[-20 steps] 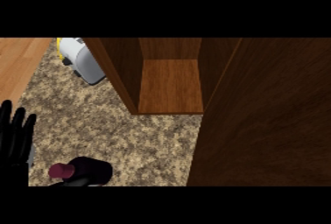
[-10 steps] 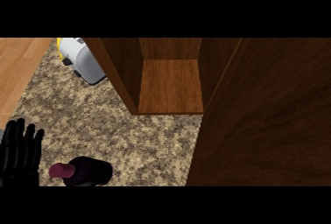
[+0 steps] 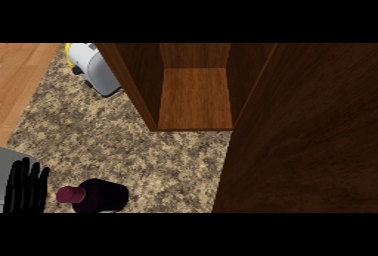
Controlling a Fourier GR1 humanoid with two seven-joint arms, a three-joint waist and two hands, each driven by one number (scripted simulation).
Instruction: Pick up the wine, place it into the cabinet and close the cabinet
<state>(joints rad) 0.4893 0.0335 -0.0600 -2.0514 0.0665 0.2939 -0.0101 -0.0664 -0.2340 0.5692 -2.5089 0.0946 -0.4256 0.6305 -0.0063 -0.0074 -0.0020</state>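
Observation:
The wine bottle [image 3: 96, 195] stands upright on the speckled counter at the lower left, dark-bodied with a maroon cap, seen from above. My left hand [image 3: 26, 187] shows at the left lower edge just left of the bottle, fingers straight and pointing up, not touching it. The wooden cabinet [image 3: 195, 97] is open at the upper middle, its shelf bare. Its open door [image 3: 306, 135] fills the right side of the view. My right hand does not show.
A white and grey appliance with a yellow part [image 3: 94, 71] stands against the cabinet's left wall at the top. A light wooden surface [image 3: 22, 75] borders the counter [image 3: 111, 140] on the left.
My left hand has sunk lower along the left edge, toward the bottom of the view. The bottle and the cabinet have not moved.

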